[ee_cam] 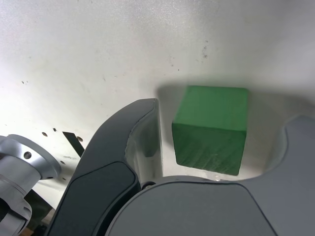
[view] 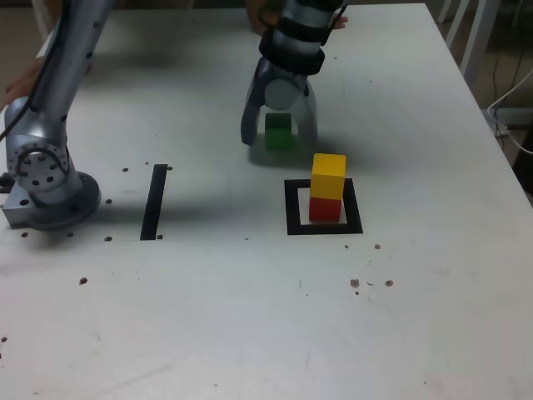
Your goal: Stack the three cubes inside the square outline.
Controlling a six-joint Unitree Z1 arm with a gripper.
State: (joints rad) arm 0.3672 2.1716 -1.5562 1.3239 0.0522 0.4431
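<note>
Specks point(view: 355, 283) on white table point(view: 250, 333) | black strip point(view: 154, 201) | gripper point(view: 279, 133) spread around green cube point(view: 278, 132)

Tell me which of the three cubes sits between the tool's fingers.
The green cube, standing alone on the table between the open tool. The yellow cube rests on the red cube inside the square outline.

Layout, table point(view: 208, 317).
One cube point(view: 278, 132) sits between gripper point(view: 280, 138) jaws, behind and slightly left of square outline point(view: 324, 207) in the exterior view; two cubes point(view: 327, 187) stacked inside outline.

Bright, soft shadows, slightly blurry
</note>
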